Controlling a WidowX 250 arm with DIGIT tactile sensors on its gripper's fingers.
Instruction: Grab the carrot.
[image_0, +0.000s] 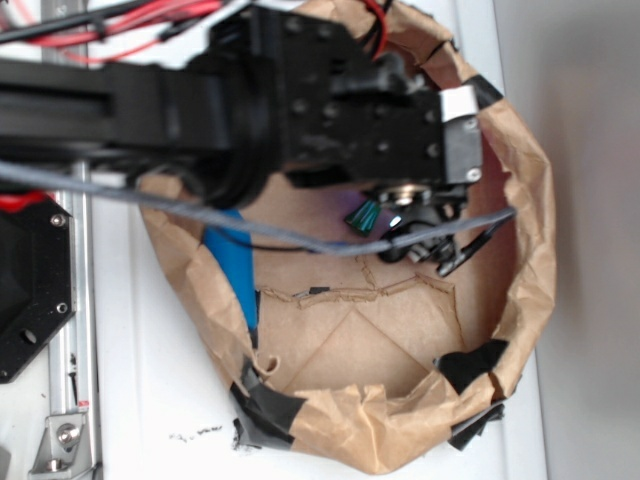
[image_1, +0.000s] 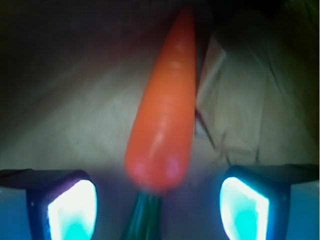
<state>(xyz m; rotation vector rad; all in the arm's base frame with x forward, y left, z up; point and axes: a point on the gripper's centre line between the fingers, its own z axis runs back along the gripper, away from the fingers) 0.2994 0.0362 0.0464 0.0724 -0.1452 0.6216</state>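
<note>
Glossy smooth plastic carrot (image_1: 162, 120); crumpled matt brown paper basket (image_0: 525, 230).

Surface: white table (image_0: 160, 400)
On it: brown paper basin (image_0: 520, 270), black-taped rim
Inside basin: carrot (image_1: 162, 125) lying, blue toy (image_0: 235, 270) against wall

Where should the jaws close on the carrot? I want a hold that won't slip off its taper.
Grip the carrot on its thick end, just above the green stem, coming straight down from above. In the wrist view its wide end lies between the two open fingers, with its length running away from the gripper. Squeezing across the sides suits it; the narrow tip would likely slide out.
</note>
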